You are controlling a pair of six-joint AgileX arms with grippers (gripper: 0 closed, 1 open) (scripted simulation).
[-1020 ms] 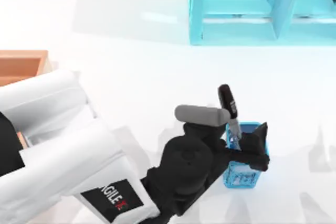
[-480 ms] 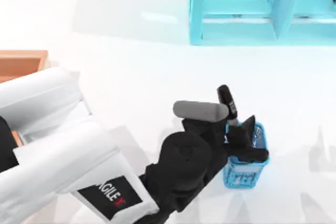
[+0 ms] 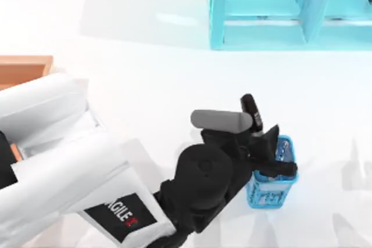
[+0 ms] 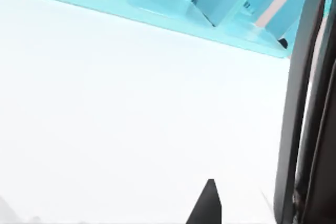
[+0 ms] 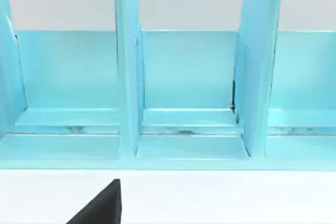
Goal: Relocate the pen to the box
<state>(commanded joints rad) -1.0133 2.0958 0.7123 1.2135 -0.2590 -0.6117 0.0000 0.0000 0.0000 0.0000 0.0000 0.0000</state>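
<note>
**Left gripper at the mesh cup, pen upright in it**

Left arm's white shell carries a black label [image 3: 122, 213] — "AGILE" readable. Left gripper [image 3: 263, 150] sits over the blue mesh cup [image 3: 270, 189], fingers closed around the pen [image 3: 251, 112] — thick black cap leaning out above the rim. Wooden box [image 3: 23, 69] far left. Turquoise shelf unit [image 3: 290, 7] behind. Right gripper [image 5: 100, 205]: fingers' state unreadable.

Turquoise shelf unit [image 3: 290, 7] on white table [image 3: 145, 68].
</note>
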